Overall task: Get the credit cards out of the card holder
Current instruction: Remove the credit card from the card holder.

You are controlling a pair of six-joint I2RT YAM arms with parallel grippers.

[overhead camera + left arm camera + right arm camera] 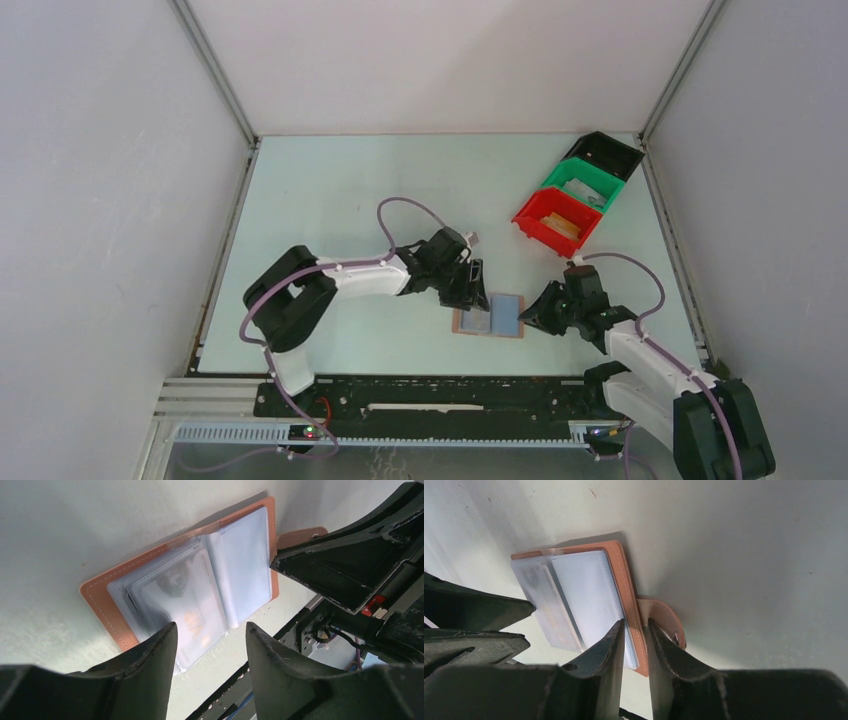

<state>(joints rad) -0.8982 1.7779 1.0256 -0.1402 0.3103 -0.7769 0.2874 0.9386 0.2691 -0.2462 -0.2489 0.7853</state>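
- Top view: the card holder (489,318) lies open and flat on the desk (340,200), lower centre of the frame, with its sleeves facing up, which I judge is for picking.
  - The left gripper (472,293) is over its upper left corner and the right gripper (532,312) is at its right edge.
  - The red bin (556,220), green bin (583,187) and black bin (603,155) stand in a row at upper right, well apart from it (contents too small to name).
  - The credit cards cannot be told apart from the lining in this view.
- Left wrist view: the left gripper (211,630) has its jaws well apart with nothing between them, poised at the near edge of the clear sleeves (245,565).
  - One of the credit cards (192,612) shows through cloudy plastic, with orange print on it. How many there are, and their colours, is hidden by the stacked sleeves.
  - The strap tab (300,532), upper right, is partly behind the right gripper.
- Right wrist view: the right gripper (635,625) has its jaws narrowly apart, with the brown cover's right edge in the gap, just beside the tab.
  - This is probably to steady the holder.
  - I cannot tell whether the edge is pinched or only straddled.
  - The holder's lower left is cut off by the other arm's fingers.
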